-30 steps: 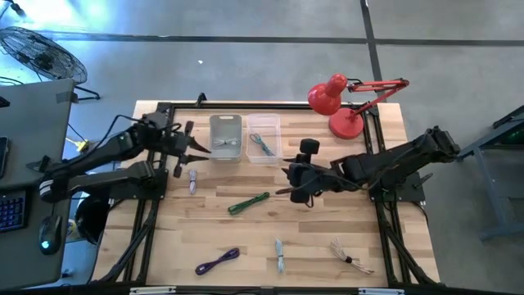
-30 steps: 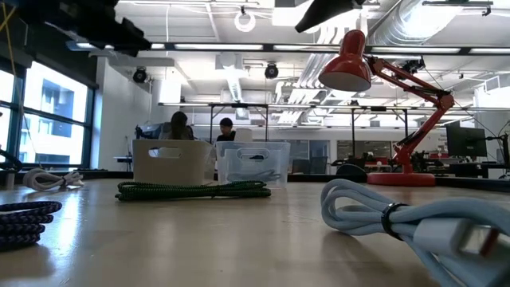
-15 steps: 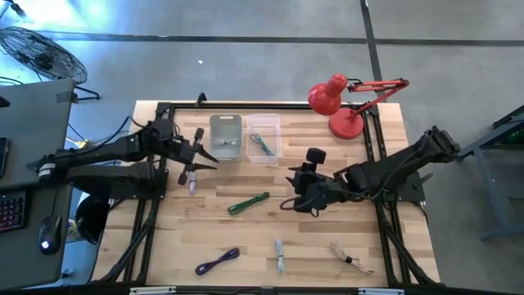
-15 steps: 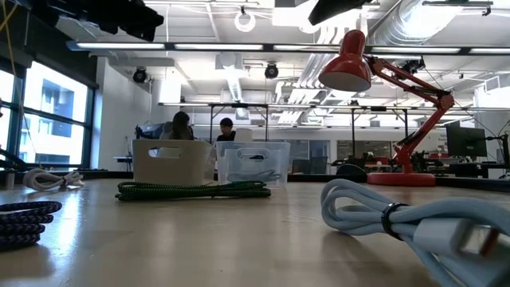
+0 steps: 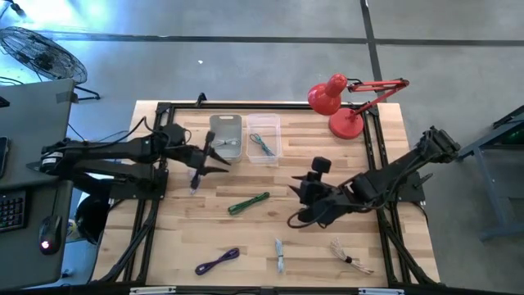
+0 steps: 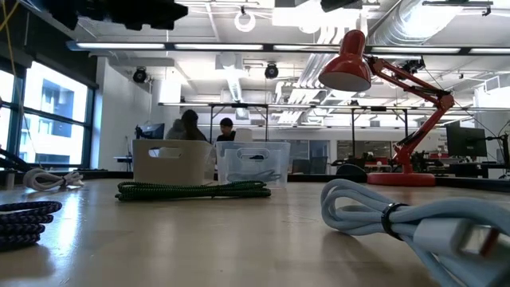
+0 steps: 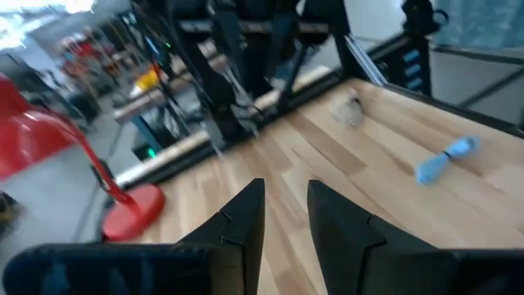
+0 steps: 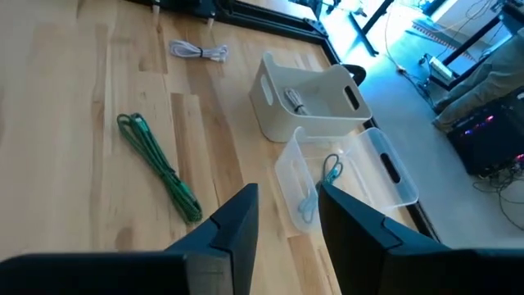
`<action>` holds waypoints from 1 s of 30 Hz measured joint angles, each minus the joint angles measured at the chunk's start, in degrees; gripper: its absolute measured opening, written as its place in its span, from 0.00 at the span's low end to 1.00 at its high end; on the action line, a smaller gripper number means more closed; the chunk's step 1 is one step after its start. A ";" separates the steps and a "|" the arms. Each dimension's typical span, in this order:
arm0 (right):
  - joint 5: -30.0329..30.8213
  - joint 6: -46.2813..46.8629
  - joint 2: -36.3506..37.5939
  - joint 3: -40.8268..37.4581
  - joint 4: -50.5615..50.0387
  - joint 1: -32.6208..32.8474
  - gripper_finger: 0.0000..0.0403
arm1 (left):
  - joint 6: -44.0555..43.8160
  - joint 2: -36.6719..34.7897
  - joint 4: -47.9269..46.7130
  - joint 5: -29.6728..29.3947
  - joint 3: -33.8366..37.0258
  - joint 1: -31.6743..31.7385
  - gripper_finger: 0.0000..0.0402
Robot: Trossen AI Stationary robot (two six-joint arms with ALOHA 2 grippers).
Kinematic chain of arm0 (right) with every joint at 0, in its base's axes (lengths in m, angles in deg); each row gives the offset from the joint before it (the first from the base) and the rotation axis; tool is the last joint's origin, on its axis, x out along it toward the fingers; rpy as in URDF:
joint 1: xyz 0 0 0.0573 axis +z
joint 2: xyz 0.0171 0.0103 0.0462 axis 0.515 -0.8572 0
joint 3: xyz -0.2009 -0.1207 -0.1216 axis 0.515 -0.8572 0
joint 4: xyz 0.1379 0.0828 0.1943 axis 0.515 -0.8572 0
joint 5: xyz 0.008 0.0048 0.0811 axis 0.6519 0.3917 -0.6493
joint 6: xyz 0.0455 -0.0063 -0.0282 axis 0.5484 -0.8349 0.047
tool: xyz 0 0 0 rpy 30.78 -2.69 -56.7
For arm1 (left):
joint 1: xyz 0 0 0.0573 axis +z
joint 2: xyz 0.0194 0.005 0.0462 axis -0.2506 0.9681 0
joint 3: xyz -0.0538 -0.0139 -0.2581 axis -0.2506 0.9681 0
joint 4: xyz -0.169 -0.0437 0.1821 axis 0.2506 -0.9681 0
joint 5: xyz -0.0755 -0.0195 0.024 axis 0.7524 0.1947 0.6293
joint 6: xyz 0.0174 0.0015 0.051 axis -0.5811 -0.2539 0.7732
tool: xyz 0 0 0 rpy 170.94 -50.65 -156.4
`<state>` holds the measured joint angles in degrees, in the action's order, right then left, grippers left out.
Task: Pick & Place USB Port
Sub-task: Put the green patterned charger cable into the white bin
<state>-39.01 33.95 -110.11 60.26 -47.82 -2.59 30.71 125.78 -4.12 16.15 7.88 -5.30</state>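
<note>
The grey bin (image 5: 227, 121) stands at the far edge of the surface (image 5: 168, 246), touching a clear bin (image 5: 264, 121); each already holds a coiled cable. The left hand (image 7: 286, 185) hovers just beside the grey bin, on its near side towards the left arm's base; its fingers are slightly parted, with bare wood showing between them and nothing pinched. The right hand (image 8: 286, 190) hangs well apart from the grey bin, out over the middle of the surface; its fingers are parted too and it carries nothing.

The USB cables left to sort lie loose on the wood: a small white cable (image 5: 193, 182) near the grey bin, almost under the left hand; a green cable (image 5: 248, 202) farther out from the bin; a purple cable (image 5: 218, 260), a pale blue cable (image 5: 279, 256) and a beige cable (image 5: 348, 256) along the edge farthest from it.

The step in hand looks like a reach for the next pick; most likely the white cable for the left hand, and the green or pale blue one for the right, though that cannot be told for sure. To do it well, spread the fingers wider before descending; come down over the bundled middle of the coil, not a loose end, so the whole cable lifts together; set the fingers across the coil's narrow width; close only once both tips are beside the bundle; lift clear of the grey bin's rim before crossing over it; and let one arm work at the bins at a time.
</note>
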 joint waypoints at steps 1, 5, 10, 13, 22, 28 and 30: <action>0.02 0.65 -0.06 0.00 -0.46 0.22 0.30 | -0.01 0.20 0.95 0.07 0.00 0.00 0.23; 0.03 2.67 -1.05 0.00 -2.21 1.03 0.30 | -0.16 1.08 3.90 0.20 0.00 0.02 0.23; 0.06 2.79 -3.12 0.00 -2.66 1.05 0.30 | -2.60 1.22 4.07 -0.58 -0.02 0.11 0.23; 0.25 2.79 -3.70 0.00 -2.85 1.00 0.30 | -5.15 1.22 4.09 -4.23 -0.02 0.09 0.23; 1.72 2.92 -3.72 0.00 -2.89 1.26 0.30 | -4.97 1.25 1.02 -15.31 -0.02 0.09 0.23; 1.70 2.92 -3.72 0.00 -2.56 1.29 0.30 | -0.33 1.25 1.02 -17.22 -0.02 -0.07 0.23; 1.73 3.20 -3.72 0.00 -2.57 1.29 0.30 | -0.03 1.25 1.10 -20.10 -0.02 -0.86 0.23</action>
<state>-37.28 37.15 -113.83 60.26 -50.39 -1.31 30.68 127.03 -3.02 -3.95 7.85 -6.16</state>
